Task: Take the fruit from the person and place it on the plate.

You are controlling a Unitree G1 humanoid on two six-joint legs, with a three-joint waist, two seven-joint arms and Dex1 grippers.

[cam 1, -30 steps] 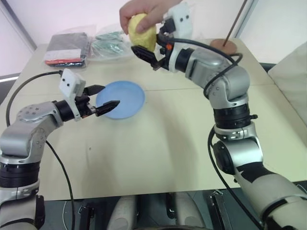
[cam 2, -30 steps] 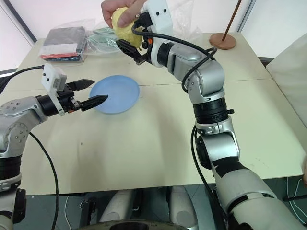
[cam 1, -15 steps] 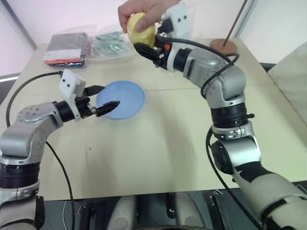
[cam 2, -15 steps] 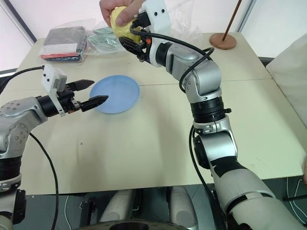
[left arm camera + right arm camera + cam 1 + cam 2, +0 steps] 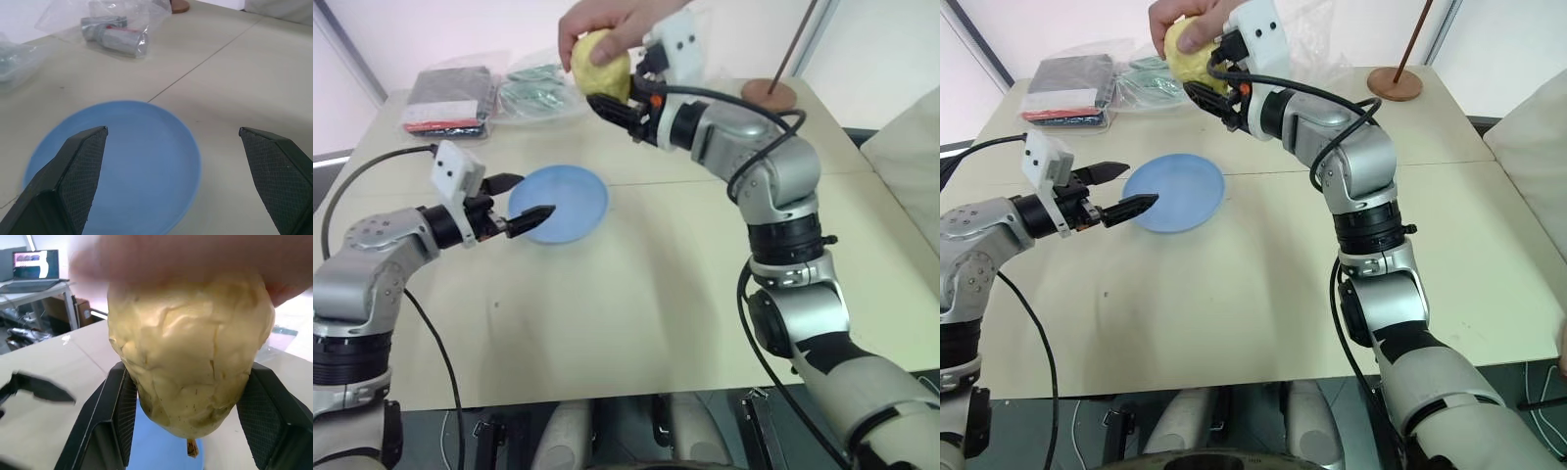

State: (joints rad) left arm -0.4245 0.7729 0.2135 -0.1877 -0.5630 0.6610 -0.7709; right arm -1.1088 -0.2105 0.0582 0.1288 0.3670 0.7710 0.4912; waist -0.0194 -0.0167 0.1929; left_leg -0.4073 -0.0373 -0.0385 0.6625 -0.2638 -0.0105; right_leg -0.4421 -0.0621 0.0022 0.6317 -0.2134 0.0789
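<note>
From the left eye view, the fruit (image 5: 601, 65) is up in the air at the far side of the worktop (image 5: 636, 284), gripped from above by the person's hand (image 5: 607, 22). The right end effector (image 5: 610, 105) has its two black fingers clamped on the lower half of the fruit, so both hand and robot have hold of it at once. The light-blue plate (image 5: 573, 201) lies on the worktop below and nearer the robot, well apart from the fruit. The left end effector (image 5: 521, 201) hangs level with its fingers spread, over the plate's near-left rim, holding nothing.

The right eye view gives the same layout. A brown disc with a rod (image 5: 1395, 83) and some plastic bags (image 5: 1151, 78) sit at the far edge, out of the way.

In the left wrist view the two spread fingers frame the plate (image 5: 161, 161), which is bare.

In the right wrist view the fruit (image 5: 188, 357) sits between the pads, its widest part above them and its tapered end hanging below. The skin is bumpy and matte, which should give the pads good purchase. It looks firm and fairly light, unlikely to crush or bruise under a moderate squeeze. Because it narrows downward, a grip this low could let it tip or squeeze upward out of the pads; across the middle, at the widest girth, would be the safer hold.
</note>
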